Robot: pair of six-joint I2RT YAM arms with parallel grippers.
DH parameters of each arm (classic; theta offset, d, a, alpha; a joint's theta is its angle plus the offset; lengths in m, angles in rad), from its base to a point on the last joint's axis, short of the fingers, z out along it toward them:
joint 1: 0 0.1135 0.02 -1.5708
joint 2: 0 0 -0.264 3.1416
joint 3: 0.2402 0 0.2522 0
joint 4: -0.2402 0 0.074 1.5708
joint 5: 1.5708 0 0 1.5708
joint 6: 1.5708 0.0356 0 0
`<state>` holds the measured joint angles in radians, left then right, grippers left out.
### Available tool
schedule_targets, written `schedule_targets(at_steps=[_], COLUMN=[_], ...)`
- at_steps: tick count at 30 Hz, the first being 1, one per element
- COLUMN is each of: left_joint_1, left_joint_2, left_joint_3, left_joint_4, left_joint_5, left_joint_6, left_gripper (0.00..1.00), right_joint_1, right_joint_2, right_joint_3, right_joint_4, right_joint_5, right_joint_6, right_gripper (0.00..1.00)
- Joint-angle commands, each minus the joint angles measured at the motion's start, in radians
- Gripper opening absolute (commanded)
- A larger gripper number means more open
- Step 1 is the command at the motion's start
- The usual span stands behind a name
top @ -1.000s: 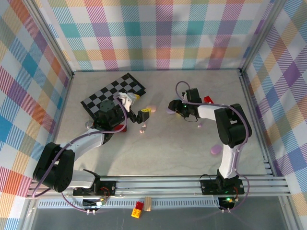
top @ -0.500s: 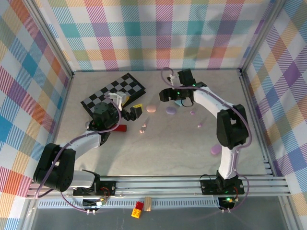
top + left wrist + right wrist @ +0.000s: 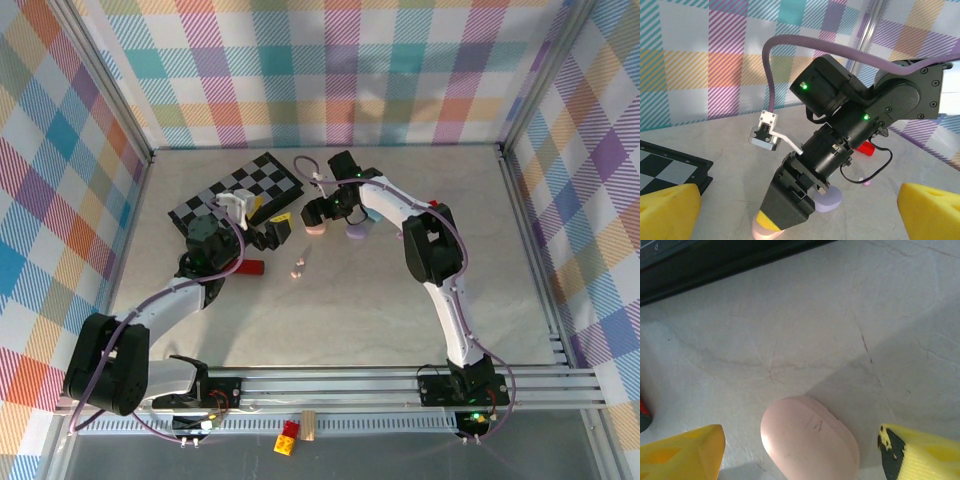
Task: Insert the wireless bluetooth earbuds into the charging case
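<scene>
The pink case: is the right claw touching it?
Apart. The right wrist view shows bare table on both sides of the pink case, between it and each yellow fingertip of the right claw.

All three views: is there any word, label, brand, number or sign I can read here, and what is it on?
Only one letter can be read with confidence.
Checkerboard edge, right wrist view: one small light letter "d" at the top-left corner, readable.
Pink case: a faint scuff, no lettering.
Right arm, left wrist view: green lights, no legible label.
</scene>
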<state>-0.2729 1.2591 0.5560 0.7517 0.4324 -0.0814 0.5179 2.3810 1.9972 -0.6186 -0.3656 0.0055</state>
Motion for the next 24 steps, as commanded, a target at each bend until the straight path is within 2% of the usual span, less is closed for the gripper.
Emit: schedule_targets(at_steps=[1,13,17,20,24], left_joint_1=[0.017,0.017,0.017,0.018,0.017], left_joint_2=[-0.02,0.0,-0.006,-0.012,-0.013], left_joint_3=[-0.015,-0.004,-0.009,-0.013,-0.01], left_joint_4=[-0.019,0.013,0.012,0.014,0.009], left_joint_5=[0.006,0.029,0.028,0.023,0.025], left_joint_6=[0.015,0.005,0.003,0.003,0.005], left_gripper=[1.0,1.0,1.0,1.0,1.0], right_joint_1=[0.011,0.038,0.054,0.066,0.079], right_joint_2=[0.007,-0.063,-0.077,-0.079,-0.064], right_joint_3=[0.031,-0.101,-0.125,-0.133,-0.128], right_joint_4=[-0.055,0.003,0.009,0.012,0.007], right_joint_5=[-0.048,-0.061,-0.001,0.055,0.125], right_joint_6=[-0.028,-0.03,-0.035,-0.039,-0.043], right_gripper=[0.79,0.7,0.65,0.57,0.54])
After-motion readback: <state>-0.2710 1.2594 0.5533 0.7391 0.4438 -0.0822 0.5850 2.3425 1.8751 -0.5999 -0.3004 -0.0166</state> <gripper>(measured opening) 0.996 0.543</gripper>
